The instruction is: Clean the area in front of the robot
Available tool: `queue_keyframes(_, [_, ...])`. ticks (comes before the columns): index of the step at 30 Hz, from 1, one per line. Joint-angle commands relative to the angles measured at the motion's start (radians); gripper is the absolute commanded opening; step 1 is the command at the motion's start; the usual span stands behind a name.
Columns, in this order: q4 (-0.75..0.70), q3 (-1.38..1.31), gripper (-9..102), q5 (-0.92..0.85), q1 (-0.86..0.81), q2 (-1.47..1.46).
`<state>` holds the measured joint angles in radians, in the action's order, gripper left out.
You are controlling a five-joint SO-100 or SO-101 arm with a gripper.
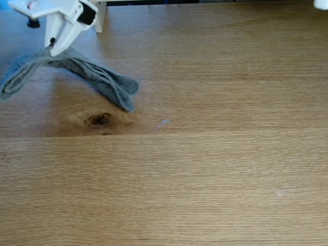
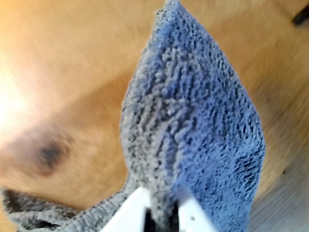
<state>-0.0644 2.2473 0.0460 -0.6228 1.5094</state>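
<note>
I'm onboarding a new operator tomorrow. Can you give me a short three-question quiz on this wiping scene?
1. True or false: the gripper is shut on the grey cloth.
2. In the fixed view, the pale smudge lies to which side of the dark knot? A) left B) right
3. Fill in: in the fixed view the cloth lies in the upper ____ part of the tabletop.

Key: 1 true; 2 B; 3 left.

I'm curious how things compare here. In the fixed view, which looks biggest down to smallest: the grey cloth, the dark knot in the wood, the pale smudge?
1. Grey cloth, by far the largest.
2. Dark knot.
3. Pale smudge, smallest and faint.
</note>
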Motion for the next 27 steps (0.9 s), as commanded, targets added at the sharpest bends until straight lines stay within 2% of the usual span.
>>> queue_keyframes(1, [-0.025, -0.035, 0, 0.005, 0.023, 0.184])
queue_keyframes(7, [-0.193, -0.035, 0, -0.015, 0.14, 0.308])
queue_keyframes(17, [-0.594, -0.049, 0, -0.049, 0.495, 0.345])
queue_keyframes(21, [-0.532, -0.051, 0, -0.023, 0.615, 0.264])
queue_keyframes(27, [-0.163, -0.052, 0, -0.034, 0.719, 0.005])
